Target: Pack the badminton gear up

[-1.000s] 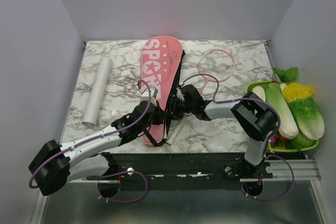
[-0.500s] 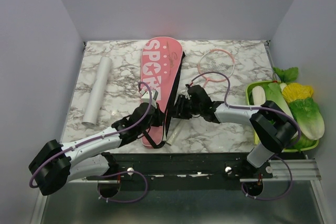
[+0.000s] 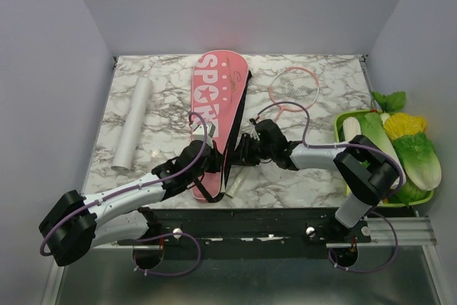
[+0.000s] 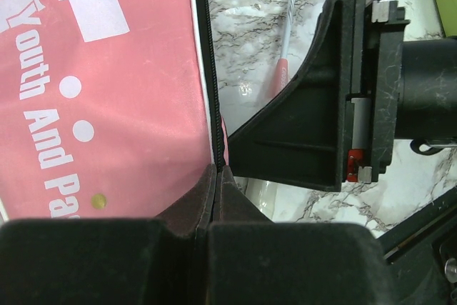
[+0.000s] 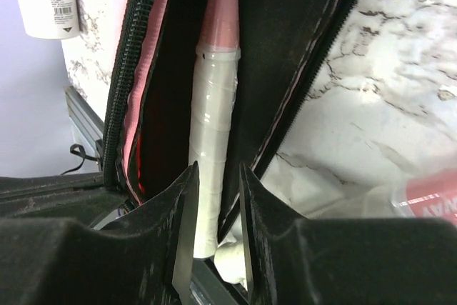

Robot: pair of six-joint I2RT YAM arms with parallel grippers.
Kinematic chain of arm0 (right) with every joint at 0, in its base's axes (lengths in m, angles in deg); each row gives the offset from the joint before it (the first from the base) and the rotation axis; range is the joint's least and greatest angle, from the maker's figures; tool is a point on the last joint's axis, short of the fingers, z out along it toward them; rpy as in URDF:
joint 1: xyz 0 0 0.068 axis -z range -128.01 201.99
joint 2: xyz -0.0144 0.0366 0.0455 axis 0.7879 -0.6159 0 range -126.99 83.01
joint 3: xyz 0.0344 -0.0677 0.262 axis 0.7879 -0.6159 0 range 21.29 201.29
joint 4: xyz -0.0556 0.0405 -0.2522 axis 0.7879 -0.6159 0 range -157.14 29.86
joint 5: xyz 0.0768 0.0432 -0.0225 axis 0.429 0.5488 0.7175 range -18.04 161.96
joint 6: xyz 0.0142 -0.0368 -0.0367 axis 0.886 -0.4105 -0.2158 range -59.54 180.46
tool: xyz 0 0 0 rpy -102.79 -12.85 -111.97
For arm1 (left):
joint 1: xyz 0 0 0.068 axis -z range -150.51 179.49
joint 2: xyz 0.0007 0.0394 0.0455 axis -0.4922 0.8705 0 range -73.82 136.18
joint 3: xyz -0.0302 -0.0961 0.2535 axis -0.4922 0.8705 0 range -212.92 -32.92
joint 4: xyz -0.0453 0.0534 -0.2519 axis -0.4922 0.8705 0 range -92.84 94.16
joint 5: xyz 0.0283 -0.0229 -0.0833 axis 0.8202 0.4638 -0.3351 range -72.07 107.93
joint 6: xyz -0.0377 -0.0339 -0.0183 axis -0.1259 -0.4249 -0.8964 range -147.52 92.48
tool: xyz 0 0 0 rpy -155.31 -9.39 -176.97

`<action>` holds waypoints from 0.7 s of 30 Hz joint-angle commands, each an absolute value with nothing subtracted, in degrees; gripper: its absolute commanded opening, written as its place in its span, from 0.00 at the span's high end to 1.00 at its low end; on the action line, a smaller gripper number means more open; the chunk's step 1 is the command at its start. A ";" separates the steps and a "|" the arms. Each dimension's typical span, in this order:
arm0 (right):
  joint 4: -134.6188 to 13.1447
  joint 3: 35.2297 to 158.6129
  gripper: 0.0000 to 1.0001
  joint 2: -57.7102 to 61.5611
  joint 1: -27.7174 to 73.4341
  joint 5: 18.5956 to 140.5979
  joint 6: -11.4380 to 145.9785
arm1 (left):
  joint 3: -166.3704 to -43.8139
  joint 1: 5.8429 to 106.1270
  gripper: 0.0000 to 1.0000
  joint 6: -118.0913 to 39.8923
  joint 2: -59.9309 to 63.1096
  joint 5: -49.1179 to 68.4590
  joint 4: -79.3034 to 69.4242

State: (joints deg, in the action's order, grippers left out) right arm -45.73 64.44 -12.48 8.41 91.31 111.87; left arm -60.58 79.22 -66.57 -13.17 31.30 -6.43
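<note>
The pink bag (image 3: 220,101) with white lettering lies lengthwise in the middle of the table, its zip open along the right side. My left gripper (image 4: 216,175) is shut on the bag's black zip edge (image 4: 211,105) near the lower end. A racket's pink-rimmed head (image 3: 293,84) rests on the table right of the bag. Another racket's white-wrapped handle (image 5: 213,133) lies inside the open bag. My right gripper (image 5: 218,198) is open just above that handle, one finger on either side. The white tube (image 3: 133,123) lies at the left.
A green tray (image 3: 345,116) of toy vegetables stands at the table's right edge. Purple cables loop over both arms near the bag. A clear, pink-ended object (image 5: 428,198) lies on the marble right of the bag's opening. The left arm (image 3: 128,194) reaches in from the lower left.
My right gripper has shifted slightly towards the near edge along the bag's opening, and the arm's elbow swung right. The racket head stayed where it was. The left gripper stayed put.
</note>
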 commanded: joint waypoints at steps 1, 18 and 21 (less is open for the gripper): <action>-39.58 64.35 0.64 -15.69 7.17 94.89 113.10 | -60.17 79.41 1.00 -66.28 -13.79 31.47 -9.08; -15.36 65.94 0.68 -27.02 2.50 102.53 122.14 | -57.89 79.32 1.00 -67.42 -14.67 29.80 -11.27; -9.72 66.37 0.68 -29.39 2.33 105.70 123.73 | -57.18 79.23 1.00 -67.69 -15.80 29.88 -11.62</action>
